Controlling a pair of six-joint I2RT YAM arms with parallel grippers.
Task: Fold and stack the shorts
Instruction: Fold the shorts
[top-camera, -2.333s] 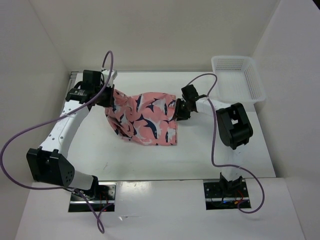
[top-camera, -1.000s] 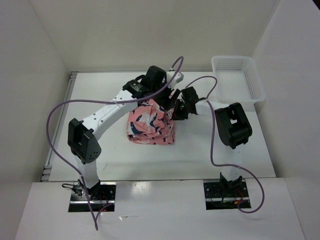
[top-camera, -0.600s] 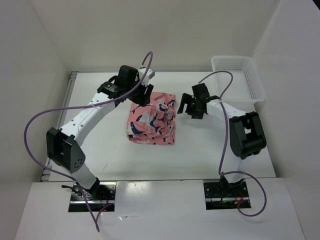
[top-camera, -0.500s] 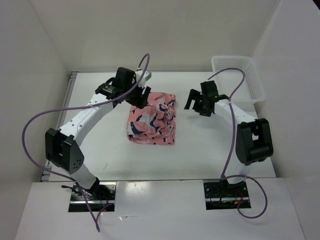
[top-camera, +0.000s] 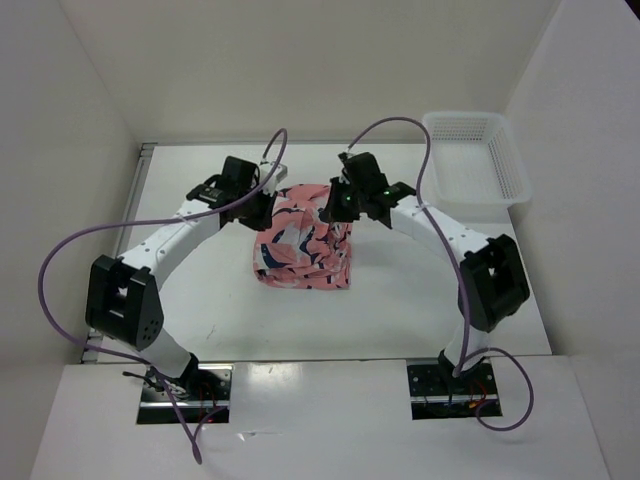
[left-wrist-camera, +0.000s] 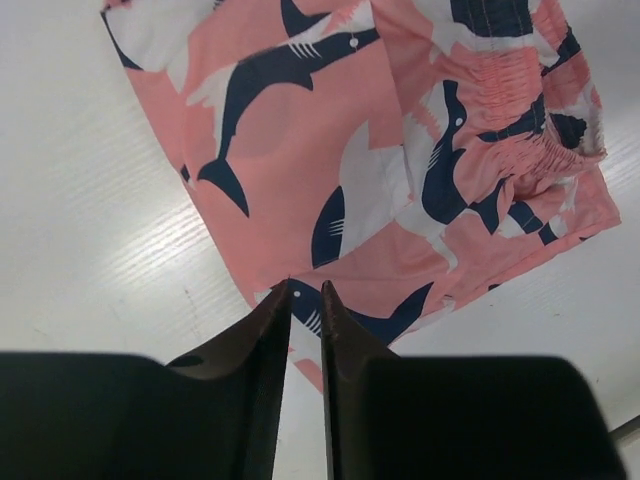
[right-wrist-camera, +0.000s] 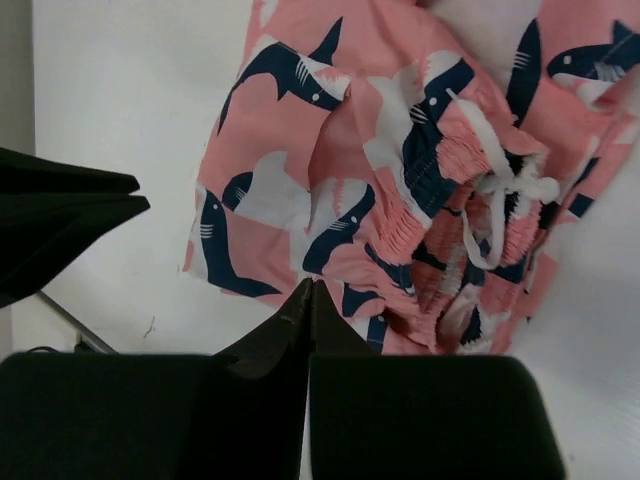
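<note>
shorts (top-camera: 303, 245) folded, waistband bunched | left fingers (left-wrist-camera: 262, 385) slit apart, grip unclear | right fingers (right-wrist-camera: 285, 335) pressed together, empty

White table (top-camera: 400, 300); plain pale walls (top-camera: 300, 70); even light.

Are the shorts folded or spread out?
Folded: the shorts lie doubled into a compact bundle, layered edges and gathered waistband showing.

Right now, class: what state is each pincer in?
Left pincer: narrow gap, tips at the shorts' edge; grip cannot be told.
Right pincer: closed over the shorts; grip unclear.
</note>
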